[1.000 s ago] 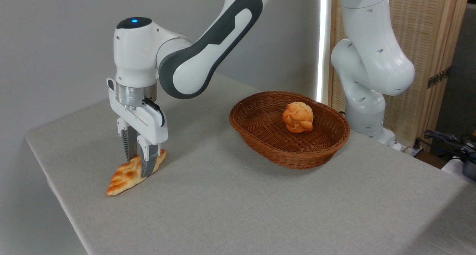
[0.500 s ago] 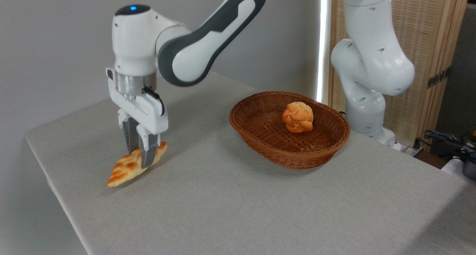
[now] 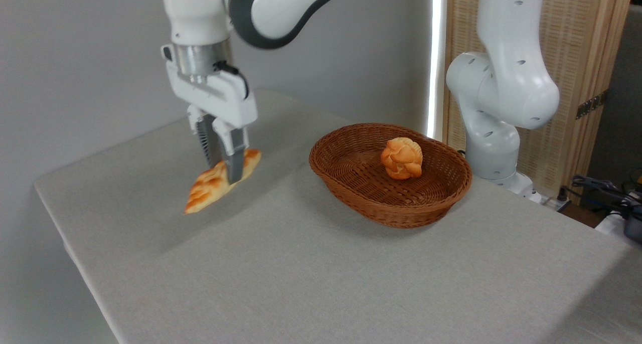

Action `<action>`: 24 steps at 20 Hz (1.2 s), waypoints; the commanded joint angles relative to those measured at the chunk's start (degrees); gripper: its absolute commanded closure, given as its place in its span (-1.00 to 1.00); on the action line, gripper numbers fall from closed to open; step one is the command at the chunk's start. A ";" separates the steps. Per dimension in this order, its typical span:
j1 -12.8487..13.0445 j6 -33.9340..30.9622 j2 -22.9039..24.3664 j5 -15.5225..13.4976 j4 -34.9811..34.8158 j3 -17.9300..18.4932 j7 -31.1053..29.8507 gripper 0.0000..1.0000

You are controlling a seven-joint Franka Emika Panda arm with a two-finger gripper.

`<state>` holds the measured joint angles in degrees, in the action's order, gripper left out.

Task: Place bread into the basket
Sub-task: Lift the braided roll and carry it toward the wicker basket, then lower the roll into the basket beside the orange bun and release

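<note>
The bread (image 3: pixel 208 191), a long braided golden loaf with pointed ends, hangs tilted in the air above the table, its left end lower. My gripper (image 3: pixel 224 173) is shut on its right half, fingers pointing down. The oval reddish-brown wicker basket (image 3: pixel 351 191) stands on the table to the right of the loaf, well apart from it.
A round knotted orange roll (image 3: pixel 402 158) lies inside the basket toward its back. The arm's white base (image 3: pixel 494 148) rises behind the basket at the right. The grey table (image 3: pixel 301 274) ends in an edge at the left and front left.
The gripper has lifted the bread off the table and carried it up and to the right, toward the basket. The basket and roll have not moved.
</note>
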<state>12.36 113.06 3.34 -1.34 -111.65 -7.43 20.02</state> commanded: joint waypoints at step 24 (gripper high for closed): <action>4.51 -24.91 18.90 0.82 -17.37 1.89 11.18 -1.00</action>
<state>16.22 89.38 21.48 -1.33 -128.60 -6.33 30.08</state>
